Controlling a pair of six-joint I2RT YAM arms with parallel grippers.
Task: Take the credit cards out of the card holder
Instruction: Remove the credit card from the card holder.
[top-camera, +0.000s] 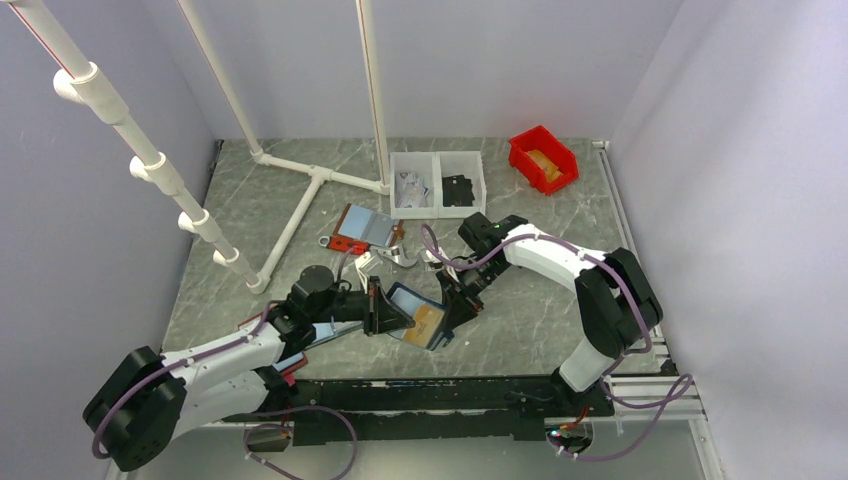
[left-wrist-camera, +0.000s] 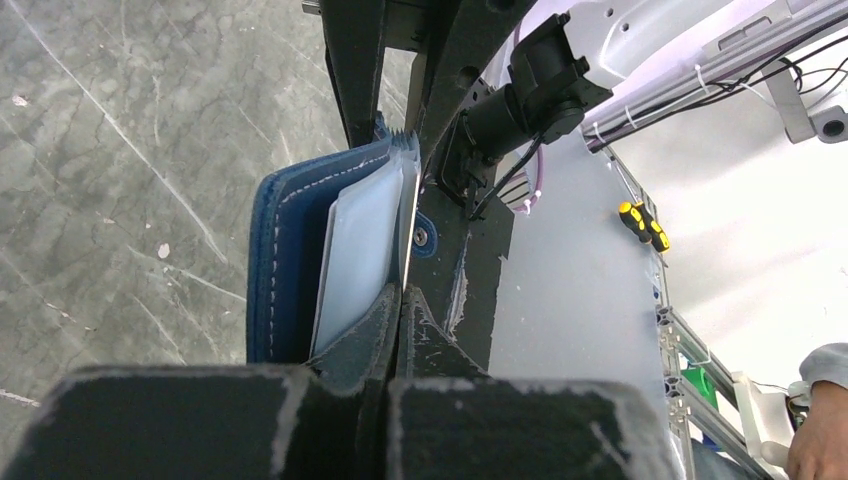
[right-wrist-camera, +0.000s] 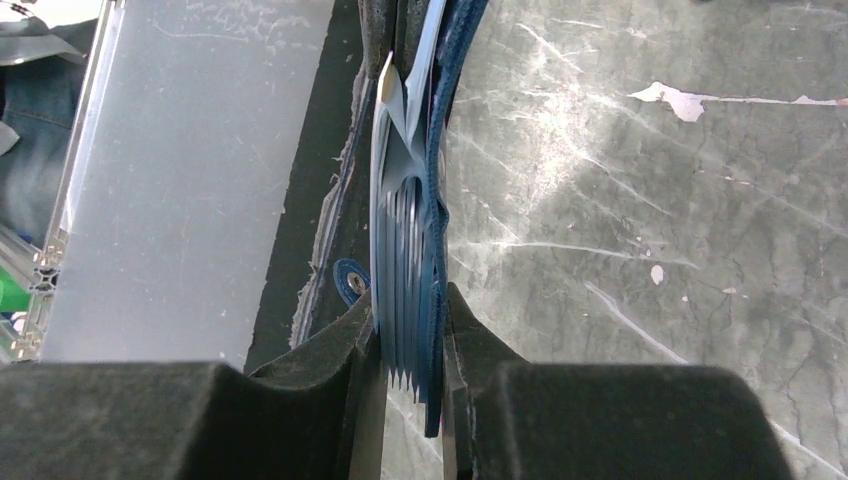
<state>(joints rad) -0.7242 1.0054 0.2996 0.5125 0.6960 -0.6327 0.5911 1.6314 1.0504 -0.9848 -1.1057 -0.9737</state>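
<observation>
holding holder (top-camera: 401, 296) spread at frame centre: left end effector (left-wrist-camera: 402, 295) clamped tight on one flap, right end effector (right-wrist-camera: 410, 310) gripping cover and sleeves together, so tan card (top-camera: 425, 322) lies exposed.

Close view along the left hand (left-wrist-camera: 401, 300), whose two black padded fingers (left-wrist-camera: 362, 335) press together at the bottom of the frame, pinching the near edge of a navy blue card holder (left-wrist-camera: 285, 260). The card holder stands on edge, its white-stitched cover to the left and pale blue pocket sleeves (left-wrist-camera: 360, 250) fanned beside it. A small navy strap tab (left-wrist-camera: 423, 238) with a metal snap sticks out to the right. The right hand (left-wrist-camera: 405, 110) flanks the holder's far edge with black fingers. Grey marbled tabletop (left-wrist-camera: 120, 180) fills the left. To the right, a yellow-and-black tool (left-wrist-camera: 645, 226) lies on a pale panel (left-wrist-camera: 570, 280).
</observation>
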